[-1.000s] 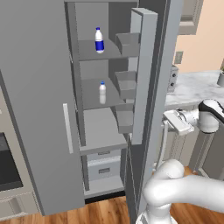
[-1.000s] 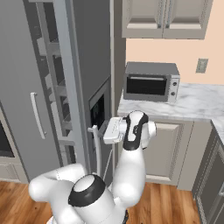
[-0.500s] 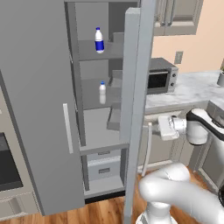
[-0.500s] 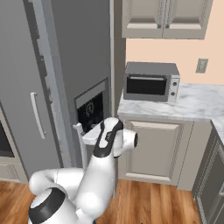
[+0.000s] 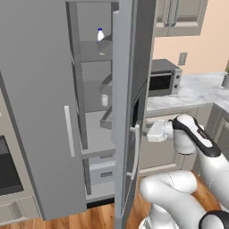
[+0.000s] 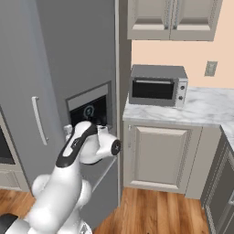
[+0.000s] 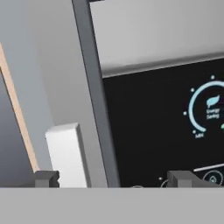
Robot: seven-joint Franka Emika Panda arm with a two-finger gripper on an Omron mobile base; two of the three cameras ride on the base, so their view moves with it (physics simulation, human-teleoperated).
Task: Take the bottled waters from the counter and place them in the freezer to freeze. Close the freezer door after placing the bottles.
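Nearest, the arm [image 5: 197, 138] bends at the elbow and reaches sideways, bringing the gripper [image 7: 114, 178] flat against the door [image 5: 127, 112] at the dark dispenser panel [image 6: 89, 109]. Its fingertips [image 7: 46, 178] stand wide apart, one beside the door's pale handle [image 7: 68, 153], the other over the lit display. Beyond that half-swung door, the freezer [image 5: 91, 103] stands open. One bottle [image 5: 101, 36] with a blue cap stands on the top shelf; the second bottle [image 5: 105, 99] is on the shelf below, mostly hidden by the door. Farther right, a toaster oven [image 6: 157, 86] sits on the counter [image 6: 201, 107].
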